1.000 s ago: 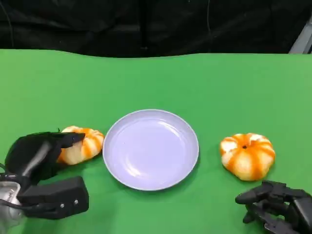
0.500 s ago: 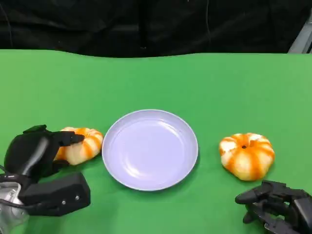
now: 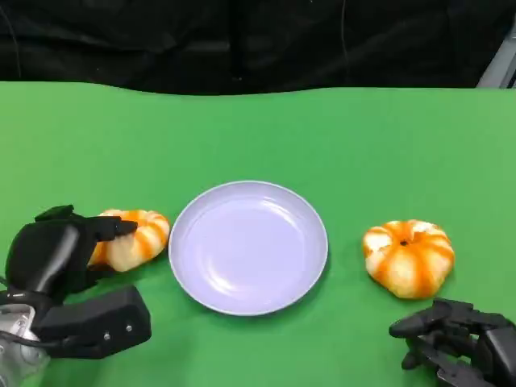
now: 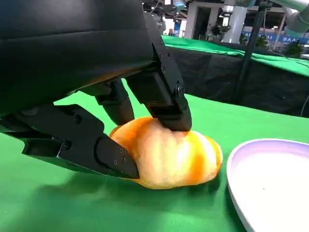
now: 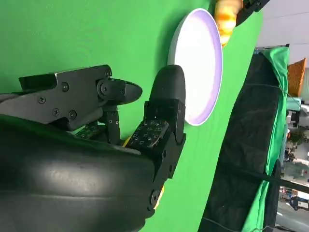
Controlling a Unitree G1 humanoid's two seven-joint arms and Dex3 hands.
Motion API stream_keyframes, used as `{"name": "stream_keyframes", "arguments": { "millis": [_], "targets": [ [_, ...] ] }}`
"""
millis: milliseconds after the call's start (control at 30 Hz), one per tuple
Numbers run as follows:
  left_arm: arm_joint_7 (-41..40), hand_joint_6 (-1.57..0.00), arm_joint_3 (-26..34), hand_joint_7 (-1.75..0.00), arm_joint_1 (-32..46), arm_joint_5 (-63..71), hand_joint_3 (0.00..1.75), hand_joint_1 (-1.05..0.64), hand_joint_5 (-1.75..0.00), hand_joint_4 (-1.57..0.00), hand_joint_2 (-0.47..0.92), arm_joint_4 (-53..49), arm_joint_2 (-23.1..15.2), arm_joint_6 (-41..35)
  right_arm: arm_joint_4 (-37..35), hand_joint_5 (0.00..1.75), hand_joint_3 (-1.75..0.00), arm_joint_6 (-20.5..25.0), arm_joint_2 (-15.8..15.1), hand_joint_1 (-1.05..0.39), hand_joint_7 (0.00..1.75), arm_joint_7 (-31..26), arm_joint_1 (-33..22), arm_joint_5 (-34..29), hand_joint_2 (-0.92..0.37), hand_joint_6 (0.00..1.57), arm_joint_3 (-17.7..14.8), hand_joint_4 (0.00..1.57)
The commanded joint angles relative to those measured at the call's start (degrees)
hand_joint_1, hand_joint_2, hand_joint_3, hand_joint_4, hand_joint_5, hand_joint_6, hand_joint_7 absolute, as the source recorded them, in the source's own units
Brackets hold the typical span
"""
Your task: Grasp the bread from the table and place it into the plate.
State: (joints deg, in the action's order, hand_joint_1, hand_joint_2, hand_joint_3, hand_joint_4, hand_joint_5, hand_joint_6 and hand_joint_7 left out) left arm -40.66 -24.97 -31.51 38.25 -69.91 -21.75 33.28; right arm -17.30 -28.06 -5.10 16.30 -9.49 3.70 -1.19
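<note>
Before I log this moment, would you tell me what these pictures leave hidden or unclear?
- Left bread: in the head view its near left side is covered by the left hand; it is still on the table.
- Right hand: cut off by the head view's lower edge.
- Right bread: mostly hidden behind the right hand's fingers in the right wrist view.

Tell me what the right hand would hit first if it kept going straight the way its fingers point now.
Probably the bread on the plate's right. The right hand rests open on the green table just in front of it, fingers aimed roughly toward it and the plate beyond; depth is unclear.
</note>
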Motion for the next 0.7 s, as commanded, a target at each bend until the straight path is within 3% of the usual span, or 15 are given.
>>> {"name": "stream_keyframes", "arguments": {
  "millis": [33, 700],
  "targets": [
    [-1.04, -1.22, -0.11, -0.07, 0.25, 0.27, 0.0, -0.05, -0.99, -0.73, 0.88, -0.45, -0.42, -0.23, -0.31, 1.34, -0.38, -0.16, -0.41, 0.03, 0.74, 0.02, 0.13, 0.47, -0.92, 0.9, -0.12, 0.73],
    [-1.8, -1.26, 1.27, -0.05, 0.0, -0.56, 0.0, -0.04, -1.15, -0.65, 0.86, -0.1, -0.88, -0.26, -1.36, 1.34, -0.38, -0.45, -0.22, 0.02, 0.74, -0.31, 0.77, 0.06, -0.92, 0.89, -0.04, 0.73]
  ]
}}
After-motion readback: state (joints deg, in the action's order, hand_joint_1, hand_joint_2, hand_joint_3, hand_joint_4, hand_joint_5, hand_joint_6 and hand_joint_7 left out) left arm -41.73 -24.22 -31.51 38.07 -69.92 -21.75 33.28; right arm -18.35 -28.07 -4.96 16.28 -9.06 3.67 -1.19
